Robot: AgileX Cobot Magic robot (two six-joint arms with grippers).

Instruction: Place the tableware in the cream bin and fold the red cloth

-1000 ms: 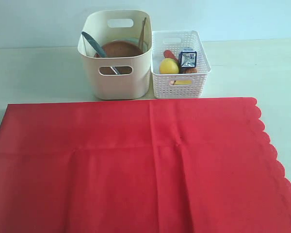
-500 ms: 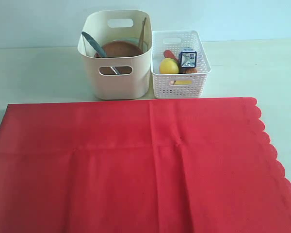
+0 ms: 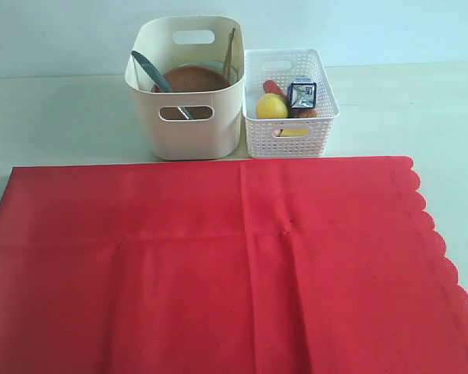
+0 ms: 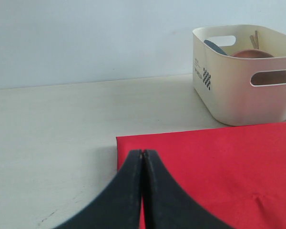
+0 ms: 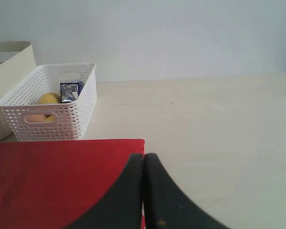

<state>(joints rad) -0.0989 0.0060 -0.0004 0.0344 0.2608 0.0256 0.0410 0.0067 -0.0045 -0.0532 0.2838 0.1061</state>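
No displacement is registered against the earlier exterior frames: every item is found in the same position.

1. The table (image 3: 54, 117) is covered over its near half by the red cloth (image 3: 218, 265), which is laid flat and unfolded. Its scalloped edge is at the 3 o'clock side, and faint creases are seen across the middle.
2. The cream bin (image 3: 187, 125) is stood upright at 12 o'clock from the cloth, just beyond the cloth's far edge.
3. The white perforated basket (image 3: 292, 136) is placed at 3 o'clock from the bin, just beside it.
4. Inside the bin, the round plate (image 3: 191, 78) is leaned within. A dark utensil (image 3: 144, 66) is propped toward 10 o'clock and the chopsticks (image 3: 230, 51) toward 2 o'clock.
5. Inside the basket, a lemon (image 3: 271, 106) is seen at 9 o'clock from a milk carton (image 3: 301, 93).
6. The left gripper (image 4: 143, 155) is clenched, with the jaws pressed together and nothing seen between them. A cloth corner and the bin are seen beyond it.
7. The right gripper (image 5: 144, 157) is likewise clenched with nothing gripped. A cloth corner and the basket are seen beyond it.

Neither gripper is visible in the exterior view.
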